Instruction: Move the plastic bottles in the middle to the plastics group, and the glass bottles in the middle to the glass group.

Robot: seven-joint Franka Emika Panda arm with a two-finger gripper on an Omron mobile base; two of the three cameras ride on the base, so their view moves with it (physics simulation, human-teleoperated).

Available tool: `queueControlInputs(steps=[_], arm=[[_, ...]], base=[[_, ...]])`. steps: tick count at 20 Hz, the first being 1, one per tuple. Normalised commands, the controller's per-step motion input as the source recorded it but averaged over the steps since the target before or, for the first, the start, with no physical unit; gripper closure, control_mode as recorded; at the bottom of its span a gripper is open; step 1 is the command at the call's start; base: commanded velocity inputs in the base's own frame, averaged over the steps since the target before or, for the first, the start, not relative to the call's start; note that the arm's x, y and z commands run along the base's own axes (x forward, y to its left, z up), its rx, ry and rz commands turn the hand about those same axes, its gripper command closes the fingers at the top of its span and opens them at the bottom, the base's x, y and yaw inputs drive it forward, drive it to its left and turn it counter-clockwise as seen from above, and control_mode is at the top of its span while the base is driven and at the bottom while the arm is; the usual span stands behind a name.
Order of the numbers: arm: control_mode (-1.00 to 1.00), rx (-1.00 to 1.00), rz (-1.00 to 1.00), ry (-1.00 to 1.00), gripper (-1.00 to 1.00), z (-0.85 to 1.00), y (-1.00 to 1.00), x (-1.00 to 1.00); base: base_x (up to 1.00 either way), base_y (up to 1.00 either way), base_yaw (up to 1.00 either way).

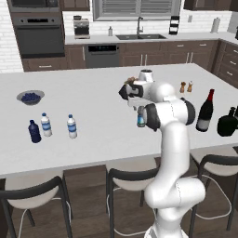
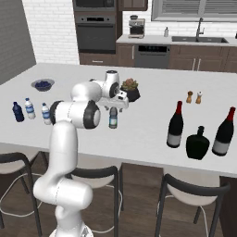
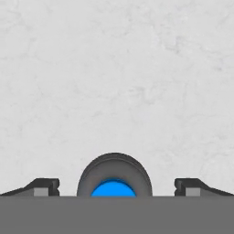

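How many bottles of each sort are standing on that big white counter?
small plastic bottles: 4 (one solid navy, two clear, one grey-blue with a teal label)
tall dark wine bottles with red foil necks: 2
squat black round-bodied glass bottle: 1
Total: 7 bottles

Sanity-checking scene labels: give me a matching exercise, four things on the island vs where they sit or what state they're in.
Things:
1. gripper
2. grey-blue bottle
3. navy bottle
4. squat black bottle

Places or states:
A. between two wine bottles in the right base view
B. open, directly above a bottle cap
C. leftmost of three small bottles
D. alone mid-counter, under the hand

Pairs: 1-B, 2-D, 3-C, 4-A
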Motion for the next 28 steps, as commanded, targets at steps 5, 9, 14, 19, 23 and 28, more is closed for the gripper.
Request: queueControlInputs(steps=[5, 9, 14, 19, 23, 28], arm=[[-1.00, -0.02, 0.12, -0.04, 1.00, -0.38, -0.01, -0.25], [-1.00, -0.04, 0.15, -0.10, 1.00, -0.37, 0.00, -0.32], [-1.00, -0.03, 0.09, -0.09, 1.00, -0.14, 0.13, -0.30], [-1.00, 0.03, 0.24, -0.07, 1.00, 0.39, 0.35, -0.38], [-1.00, 0.04, 0.34, 0.00, 1.00, 0.37, 0.60, -0.48], [-1.00, 0.01, 0.37, 0.00, 1.00, 0.22, 0.69, -0.45]], base=[[0.00, 0.00, 0.00], [0.00, 0.00, 0.00], [0.00, 0.00, 0.00], [0.00, 0.00, 0.00], [0.00, 0.00, 0.00], [0.00, 0.00, 0.00]])
